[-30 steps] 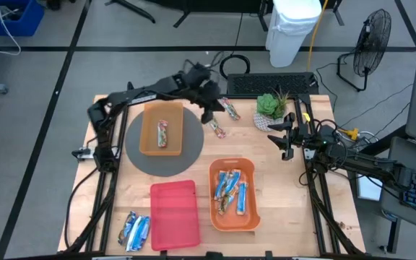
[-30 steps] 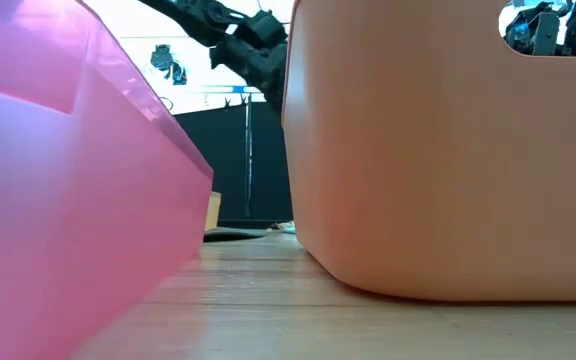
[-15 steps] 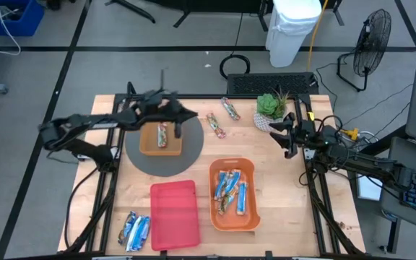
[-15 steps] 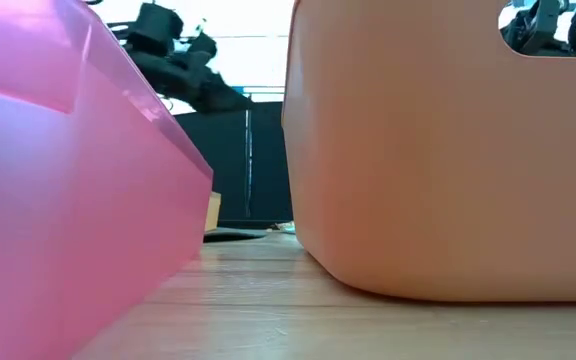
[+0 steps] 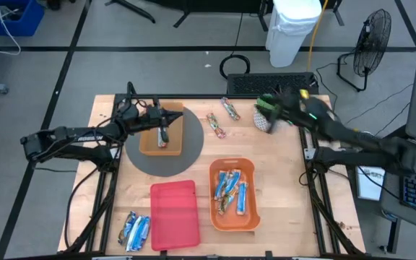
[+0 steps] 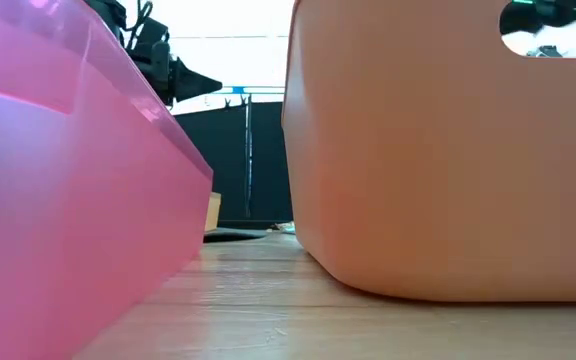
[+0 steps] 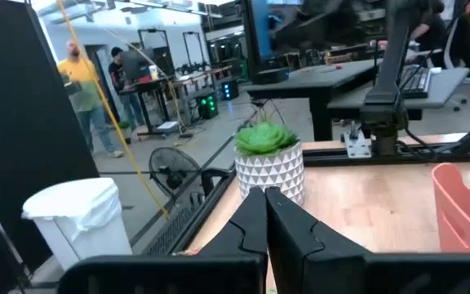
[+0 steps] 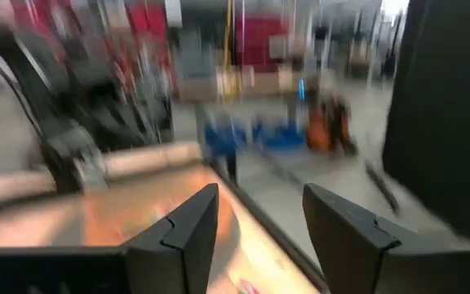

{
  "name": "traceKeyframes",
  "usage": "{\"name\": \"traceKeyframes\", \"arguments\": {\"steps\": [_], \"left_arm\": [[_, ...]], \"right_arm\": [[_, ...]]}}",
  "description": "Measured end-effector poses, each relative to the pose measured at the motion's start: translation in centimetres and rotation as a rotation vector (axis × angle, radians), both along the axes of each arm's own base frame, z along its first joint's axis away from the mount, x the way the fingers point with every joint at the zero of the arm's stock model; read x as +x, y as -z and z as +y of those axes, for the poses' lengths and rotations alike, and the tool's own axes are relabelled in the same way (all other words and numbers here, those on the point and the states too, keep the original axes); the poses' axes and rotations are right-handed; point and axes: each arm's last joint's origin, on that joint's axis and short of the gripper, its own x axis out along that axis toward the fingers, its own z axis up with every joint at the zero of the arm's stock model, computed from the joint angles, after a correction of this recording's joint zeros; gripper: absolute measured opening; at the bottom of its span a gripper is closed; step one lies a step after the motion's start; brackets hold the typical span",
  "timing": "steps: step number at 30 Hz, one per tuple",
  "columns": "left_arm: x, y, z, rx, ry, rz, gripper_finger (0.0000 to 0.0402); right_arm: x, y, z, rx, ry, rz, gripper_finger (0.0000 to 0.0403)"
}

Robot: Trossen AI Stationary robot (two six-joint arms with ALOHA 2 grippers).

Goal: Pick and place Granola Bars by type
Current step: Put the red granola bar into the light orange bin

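Two red-brown granola bars (image 5: 215, 125) (image 5: 230, 109) lie flat on the far middle of the table. Another bar (image 5: 162, 135) lies in the small orange tray (image 5: 149, 141) on the grey disc (image 5: 139, 162). Several blue and brown bars (image 5: 230, 191) fill the larger orange tray (image 5: 255, 217), and silvery-blue bars (image 5: 134, 231) lie at the near left. My left gripper (image 5: 168, 117) (image 7: 266, 200) hangs shut over the small tray's far edge, holding nothing that shows. My right gripper (image 5: 261, 108) (image 8: 259, 192), blurred, is open beside the plant.
A red tray (image 5: 173, 213) lies near the front between the silvery bars and the large orange tray. A potted plant (image 7: 269, 159) stands at the far right, with a keyboard (image 5: 273, 83) behind it. The red and orange trays fill the low view.
My left gripper has drawn back from the two loose bars at the far middle toward the table's left, and now hangs over the small orange tray. My right arm has swung from the right edge toward the far middle, beside the plant. The bars have stayed put.
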Motion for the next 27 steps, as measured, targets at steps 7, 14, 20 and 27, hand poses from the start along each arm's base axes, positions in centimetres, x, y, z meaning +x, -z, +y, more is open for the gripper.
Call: {"name": "traceKeyframes", "arguments": {"steps": [7, 14, 20, 27], "left_arm": [[-0.1, -0.1, 0.0, 0.013, -0.005, -0.007, 0.002], [0.0, 0.4, 0.0, -0.005, -0.005, 0.039, 0.0004], [0.0, 1.0, 0.0, -0.045, -0.005, 0.095, 0.0021], [-0.1, 1.4, 0.0, -0.086, -0.004, 0.127, 0.0007]], "right_arm": [[10.4, -3.6, -6.3, 0.064, 0.07, 0.494, 0.0171], [16.9, 0.9, -11.3, 0.147, 0.132, 0.904, 0.0171], [17.7, 6.2, -13.9, 0.267, 0.131, 1.065, 0.0171], [16.4, 9.7, -15.5, 0.545, 0.067, 1.12, 0.0171]]}}
